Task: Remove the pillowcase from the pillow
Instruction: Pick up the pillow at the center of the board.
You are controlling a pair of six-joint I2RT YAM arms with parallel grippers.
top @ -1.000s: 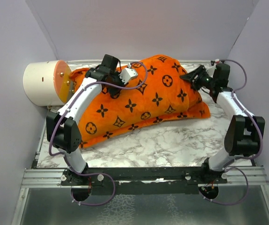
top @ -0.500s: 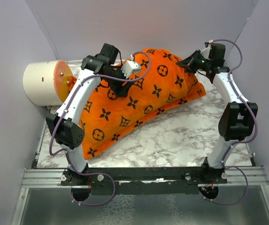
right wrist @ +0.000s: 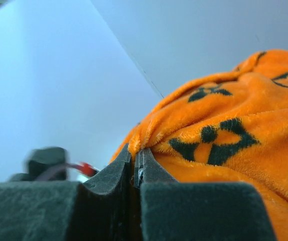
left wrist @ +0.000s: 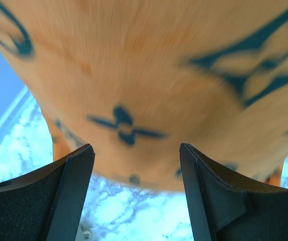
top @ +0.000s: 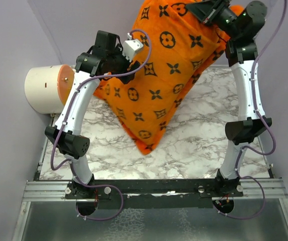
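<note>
The top of the pillowcase (top: 164,75) runs out of the overhead view, so we cannot see how far up it reaches. The pillow itself is hidden. The plush bulges as if filled, but only orange fabric with black motifs shows. The left wrist view is blurred and nearly filled by that fabric.

The right pincer (right wrist: 134,153) is pressed together on a fold of the pillowcase at its upper edge. From above, its tips sit at the very top of the picture and are hard to pick out against the cloth. The left pincer (left wrist: 136,150) is spread wide. The pillowcase lies just beyond its fingers (left wrist: 71,186) and we see nothing caught between them.

The pillowcase hangs slantwise from the raised right arm, high at the rear right, with its lowest corner pointing down over the middle of the counter (top: 194,145). We cannot tell whether that corner touches the marble. The left arm crosses in front of the cloth's left side and covers part of it.

A cream cylinder (top: 46,89) with an orange face lies at the counter's left rear, against the left wall, near the pillowcase's left corner with the left arm between them.

Pale walls close in at the left, rear and right, and the right arm stands close to the right wall. Marble shows between the hanging corner and the metal rail (top: 154,188) at the near edge.
</note>
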